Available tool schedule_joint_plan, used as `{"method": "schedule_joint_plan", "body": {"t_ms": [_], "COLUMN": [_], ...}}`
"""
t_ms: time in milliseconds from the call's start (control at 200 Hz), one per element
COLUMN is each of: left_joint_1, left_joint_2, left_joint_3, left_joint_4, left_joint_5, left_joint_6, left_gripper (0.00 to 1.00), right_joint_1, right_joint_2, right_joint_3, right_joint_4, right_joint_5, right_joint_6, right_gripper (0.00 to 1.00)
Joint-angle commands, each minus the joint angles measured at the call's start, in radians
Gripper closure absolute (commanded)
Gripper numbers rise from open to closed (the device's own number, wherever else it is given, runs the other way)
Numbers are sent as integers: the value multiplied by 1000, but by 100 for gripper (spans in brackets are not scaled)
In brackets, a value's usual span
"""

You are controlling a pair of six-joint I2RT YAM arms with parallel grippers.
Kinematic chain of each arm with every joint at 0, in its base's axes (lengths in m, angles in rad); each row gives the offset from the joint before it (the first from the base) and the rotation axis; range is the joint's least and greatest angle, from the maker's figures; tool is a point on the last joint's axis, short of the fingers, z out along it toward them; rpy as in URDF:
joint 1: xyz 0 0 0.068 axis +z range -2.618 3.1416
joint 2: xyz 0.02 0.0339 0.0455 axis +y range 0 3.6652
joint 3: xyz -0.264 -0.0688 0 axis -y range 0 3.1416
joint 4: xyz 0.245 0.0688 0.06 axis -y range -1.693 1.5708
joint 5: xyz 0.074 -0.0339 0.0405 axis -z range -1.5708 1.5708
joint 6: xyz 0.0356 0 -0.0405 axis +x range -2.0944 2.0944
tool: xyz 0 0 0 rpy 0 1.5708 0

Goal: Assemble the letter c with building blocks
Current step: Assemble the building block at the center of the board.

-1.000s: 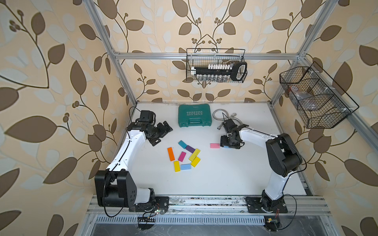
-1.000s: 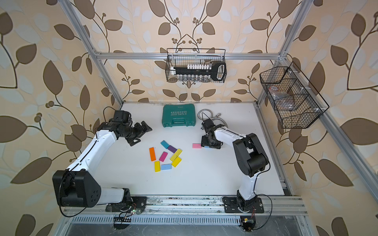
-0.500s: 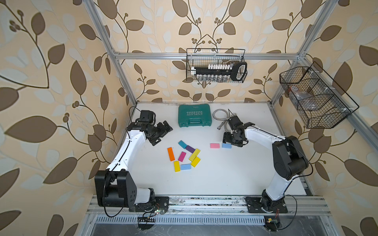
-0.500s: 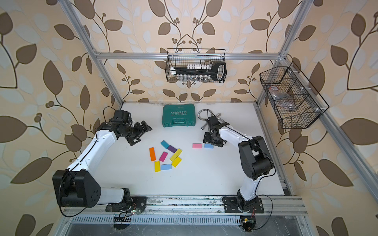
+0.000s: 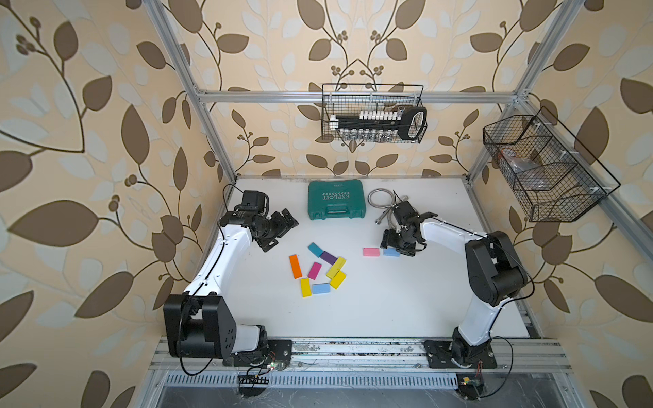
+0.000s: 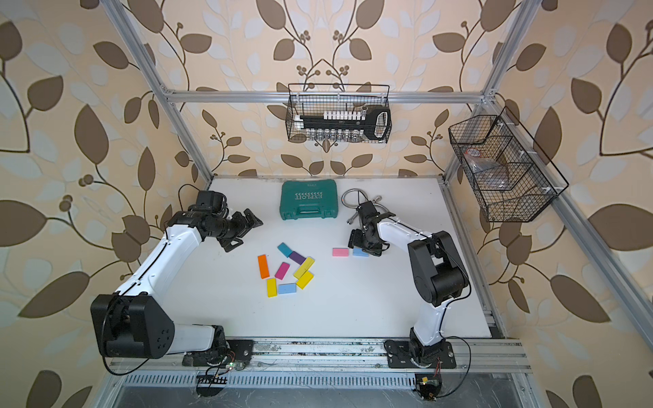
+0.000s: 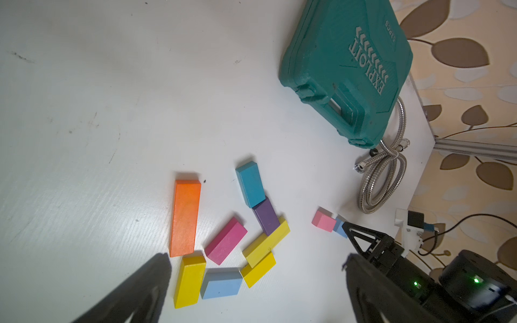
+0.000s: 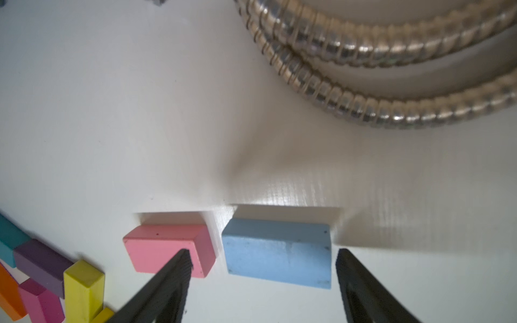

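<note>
Near the middle of the white table (image 5: 388, 311) lies a cluster of building blocks: orange (image 5: 295, 266), teal (image 5: 315, 249), purple (image 5: 328, 258), magenta (image 5: 314, 271), three yellow ones (image 5: 335, 267) and a light blue one (image 5: 321, 289). To their right, a pink block (image 5: 371, 252) and a second light blue block (image 5: 391, 252) lie end to end with a small gap. My right gripper (image 8: 263, 256) hangs open just over that light blue block (image 8: 278, 251). One fingertip shows in front of the pink block (image 8: 156, 249). My left gripper (image 7: 256, 258) is open, back left of the cluster, holding nothing.
A green tool case (image 5: 335, 199) lies at the back of the table. A coiled metal hose (image 5: 383, 203) lies just behind my right gripper (image 5: 397, 245). Wire baskets hang on the back wall (image 5: 374, 118) and on the right wall (image 5: 544, 173).
My right gripper drew back toward the hose, baring the light blue block beside the pink one, then came forward over it again. Its jaws stayed open. The left arm has not moved.
</note>
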Motion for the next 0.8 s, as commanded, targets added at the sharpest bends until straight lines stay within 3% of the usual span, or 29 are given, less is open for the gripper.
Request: {"method": "schedule_joint_plan", "body": {"t_ms": [0,800], "left_joint_1": [-6,-5], "left_joint_2": [-14,-16], "left_joint_3": [-5,-13], "left_joint_4": [13,18], "left_joint_5": [9,11], "left_joint_6": [-11,-11], "left_gripper": [1,1], "right_joint_1": [-4,-6], "right_joint_2": [18,55], "right_joint_3": [20,52], "right_joint_4": [9,34], "right_joint_5": [-18,-39], "right_joint_6": [11,-1], "right_gripper": [20,20]}}
